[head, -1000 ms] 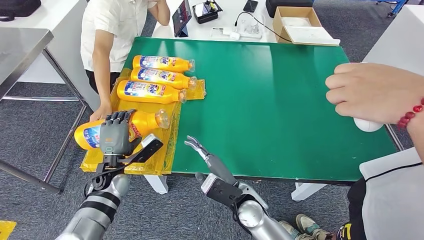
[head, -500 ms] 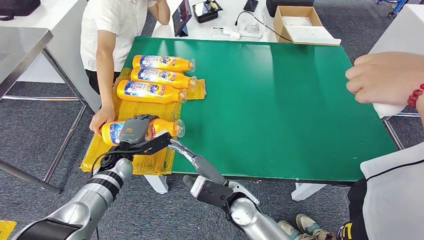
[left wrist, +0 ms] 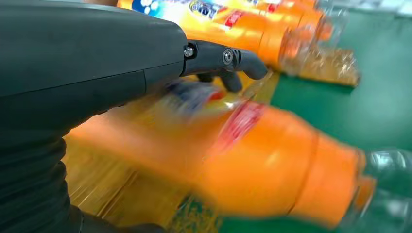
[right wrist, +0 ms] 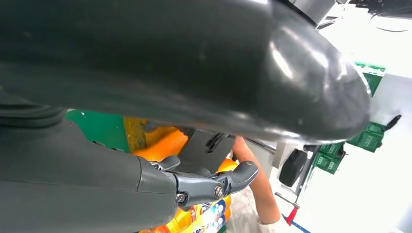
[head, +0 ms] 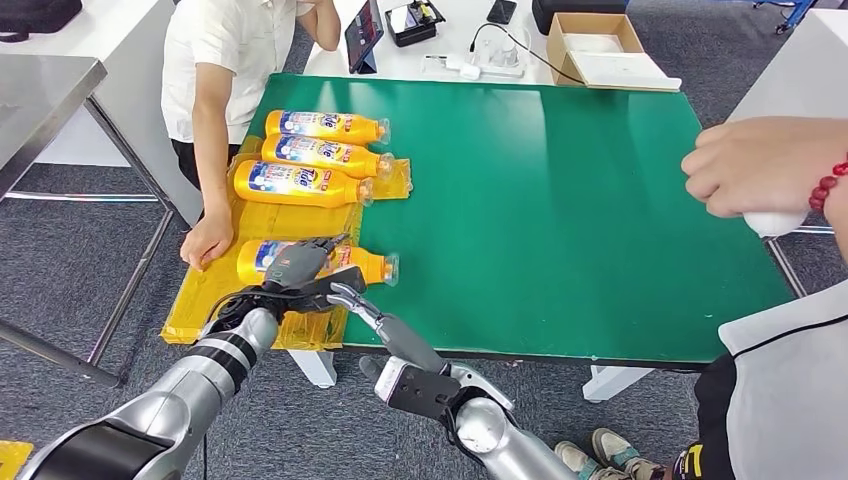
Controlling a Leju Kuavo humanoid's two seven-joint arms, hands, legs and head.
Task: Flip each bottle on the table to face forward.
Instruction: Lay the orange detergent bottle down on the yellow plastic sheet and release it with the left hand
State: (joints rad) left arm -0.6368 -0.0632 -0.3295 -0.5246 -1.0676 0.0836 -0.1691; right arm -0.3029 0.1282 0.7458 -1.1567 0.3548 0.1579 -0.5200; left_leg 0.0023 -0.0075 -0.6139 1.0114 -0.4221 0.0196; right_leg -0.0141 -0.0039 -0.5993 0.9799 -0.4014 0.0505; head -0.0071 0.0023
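Four orange bottles are shown lying on their sides on a yellow sheet [head: 215, 300] at the left end of the green table [head: 560, 200]. Three bottles [head: 310, 155] are ranged side by side at the far part of the sheet, labels up, clear caps toward the table's middle. The fourth bottle [head: 355, 263] lies nearer the front edge, apart from the three, and is being released by the left hand [head: 296, 263], whose fingers are extended over it. The bottle's outline is blurred in the left wrist view. The right hand [head: 352, 297] is held well above the table with fingers extended; they do not touch this bottle. A person's hand [head: 207, 242] rests at the bottle's base. Beyond the table, a cardboard box [head: 598, 48] holding white sheets is seen. Another person's hand [head: 755, 165], cut off at the right edge, covers a white object.
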